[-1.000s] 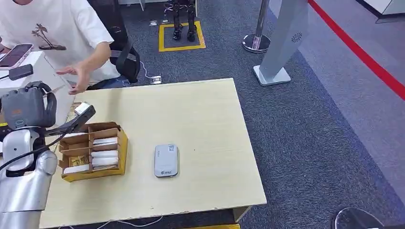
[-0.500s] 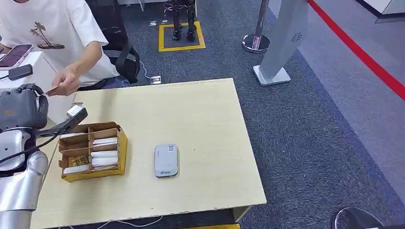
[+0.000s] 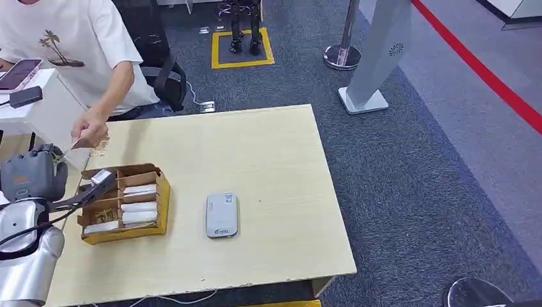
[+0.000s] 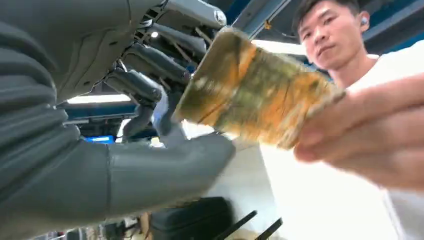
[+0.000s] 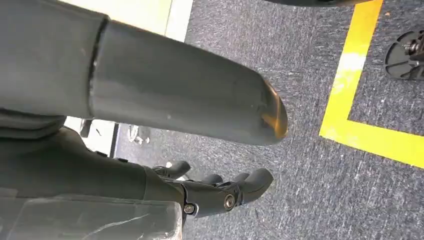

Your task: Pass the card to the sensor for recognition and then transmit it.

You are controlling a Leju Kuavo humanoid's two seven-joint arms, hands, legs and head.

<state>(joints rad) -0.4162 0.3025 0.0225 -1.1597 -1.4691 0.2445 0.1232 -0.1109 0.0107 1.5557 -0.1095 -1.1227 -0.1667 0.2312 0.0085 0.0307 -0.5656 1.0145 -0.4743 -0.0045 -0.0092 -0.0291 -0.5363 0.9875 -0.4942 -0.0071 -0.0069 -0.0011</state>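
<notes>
At the left edge of the head view, the left robot hand (image 3: 32,174) hovers beside the cardboard tray (image 3: 162,203) on the bench (image 3: 268,160). Just above it, toward the upper right, a person's hand (image 3: 91,131) pinches the card (image 3: 82,142). In the left wrist view the card (image 4: 252,95) (blurred, yellowish) lies between the person's fingers (image 4: 370,130) and the left robot hand (image 4: 150,125); its dark fingers (image 4: 137,85) reach the card's near edge, but whether they grip it I cannot tell. The grey sensor (image 3: 222,215) lies flat at lower centre, right of the tray. The right robot hand (image 5: 220,192) hangs over carpet, fingers curled loosely, grasping nothing.
</notes>
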